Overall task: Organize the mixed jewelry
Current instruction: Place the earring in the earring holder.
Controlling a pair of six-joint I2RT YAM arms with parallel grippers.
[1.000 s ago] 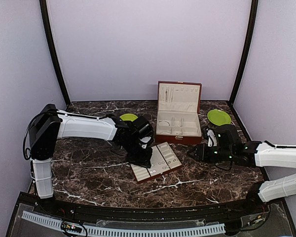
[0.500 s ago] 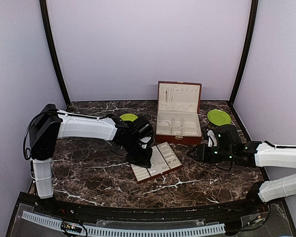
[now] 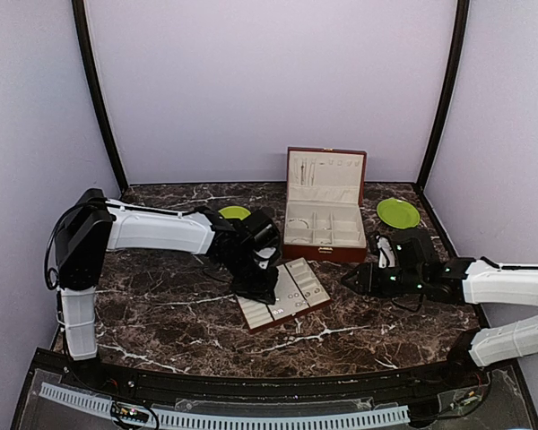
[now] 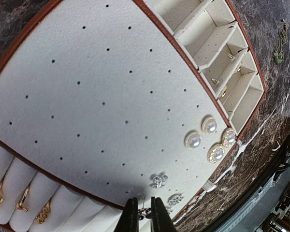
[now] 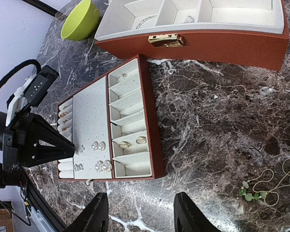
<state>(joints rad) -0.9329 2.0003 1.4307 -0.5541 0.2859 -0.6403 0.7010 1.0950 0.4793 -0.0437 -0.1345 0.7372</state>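
Change: none visible; both arms stay put.
Left gripper [image 4: 144, 218]: nearly closed, pinching a silvery stud [image 4: 144, 211] on the tray [image 4: 87, 111] pad.
Right gripper [image 5: 140, 212]: half open, empty.
Other jewelry: pearl studs [image 4: 209, 125] nearby; chain [image 5: 247, 193] on table [image 5: 208, 121].

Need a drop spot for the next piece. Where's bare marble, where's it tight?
Free: the wide table strip between the tray and the near edge, and the patch between tray and right gripper. Tight: the narrow gap between tray and jewelry box; a green-beaded chain lies just beside the right gripper.
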